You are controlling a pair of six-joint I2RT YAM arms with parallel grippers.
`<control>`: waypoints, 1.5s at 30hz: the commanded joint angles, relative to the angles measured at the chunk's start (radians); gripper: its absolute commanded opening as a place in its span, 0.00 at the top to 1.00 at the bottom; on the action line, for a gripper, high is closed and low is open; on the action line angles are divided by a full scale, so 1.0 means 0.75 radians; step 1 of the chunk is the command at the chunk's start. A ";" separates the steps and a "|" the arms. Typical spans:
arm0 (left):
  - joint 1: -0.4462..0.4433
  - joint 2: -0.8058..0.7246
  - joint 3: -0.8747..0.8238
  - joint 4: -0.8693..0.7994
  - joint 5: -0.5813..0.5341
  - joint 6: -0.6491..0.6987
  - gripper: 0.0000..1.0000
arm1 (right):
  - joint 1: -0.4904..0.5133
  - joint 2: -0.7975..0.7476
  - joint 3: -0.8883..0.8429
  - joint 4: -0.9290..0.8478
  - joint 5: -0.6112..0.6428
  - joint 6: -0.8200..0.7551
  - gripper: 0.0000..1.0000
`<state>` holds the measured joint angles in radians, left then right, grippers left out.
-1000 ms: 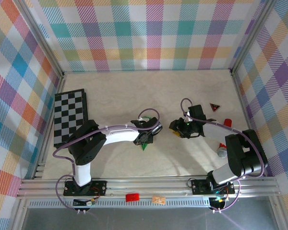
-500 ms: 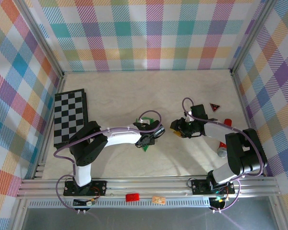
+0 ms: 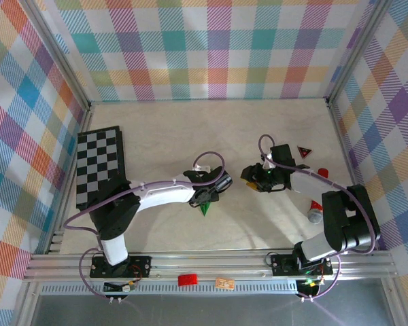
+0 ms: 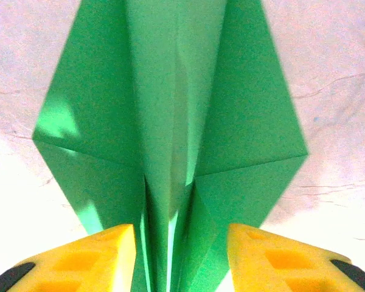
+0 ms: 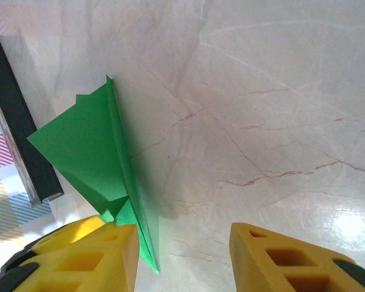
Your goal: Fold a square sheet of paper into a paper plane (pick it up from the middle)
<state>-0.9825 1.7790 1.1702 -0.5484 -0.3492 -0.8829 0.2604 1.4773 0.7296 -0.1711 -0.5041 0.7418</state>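
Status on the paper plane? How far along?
Done: the paper plane is already a pointed green dart with wing creases and a centre ridge, lying on the table. In hand: the left gripper straddles the ridge with open jaws, and the right gripper is open beside the plane, gripping nothing. Left: probably only backing both arms away, perhaps after pressing a crease.
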 commanded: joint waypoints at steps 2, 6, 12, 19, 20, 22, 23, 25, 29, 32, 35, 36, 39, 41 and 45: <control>-0.019 -0.082 0.009 -0.053 -0.037 -0.011 0.55 | -0.010 -0.050 0.047 -0.070 0.054 -0.037 0.54; -0.022 -0.176 -0.021 -0.047 -0.098 0.044 0.52 | -0.010 -0.129 0.066 -0.109 0.144 -0.072 0.50; 0.056 -0.352 -0.108 -0.010 -0.287 0.275 0.40 | -0.010 -0.300 0.158 -0.255 0.651 -0.214 0.38; 0.371 -0.531 -0.276 0.087 -0.418 0.546 0.27 | -0.012 -0.312 -0.019 0.144 1.260 -0.557 0.26; 0.405 -0.553 -0.308 0.127 -0.452 0.593 0.26 | -0.011 -0.301 -0.058 0.225 1.313 -0.603 0.24; 0.491 -0.599 -0.392 0.234 -0.538 0.666 0.13 | -0.015 -0.261 -0.128 0.408 1.392 -0.726 0.17; 0.541 -0.622 -0.421 0.269 -0.545 0.707 0.12 | -0.034 -0.236 -0.098 0.370 1.393 -0.731 0.15; 0.625 -0.658 -0.472 0.338 -0.557 0.769 0.11 | -0.042 -0.173 -0.087 0.456 1.374 -0.827 0.15; 0.817 -0.696 -0.587 0.556 -0.473 0.873 0.10 | -0.062 0.002 -0.123 0.730 1.320 -0.981 0.15; 0.894 -0.695 -0.646 0.705 -0.472 0.963 0.10 | -0.085 0.082 -0.151 0.862 1.216 -1.061 0.15; 0.915 -0.680 -0.740 0.935 -0.496 1.089 0.10 | -0.144 0.110 -0.154 0.887 1.076 -1.053 0.15; 0.916 -0.675 -0.782 1.028 -0.488 1.135 0.10 | -0.178 0.108 -0.165 0.899 1.005 -1.042 0.15; 0.933 -0.635 -0.911 1.318 -0.456 1.214 0.10 | -0.298 0.060 -0.257 1.004 0.774 -0.972 0.15; 0.944 -0.593 -0.955 1.431 -0.442 1.220 0.10 | -0.322 0.043 -0.345 1.167 0.686 -0.973 0.15; 0.956 -0.488 -0.998 1.641 -0.345 1.262 0.10 | -0.325 0.067 -0.432 1.338 0.654 -0.989 0.14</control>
<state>-0.2802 1.3811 0.4335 0.4595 -0.6575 0.0067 0.0101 1.5349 0.4160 0.6956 0.0856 -0.0010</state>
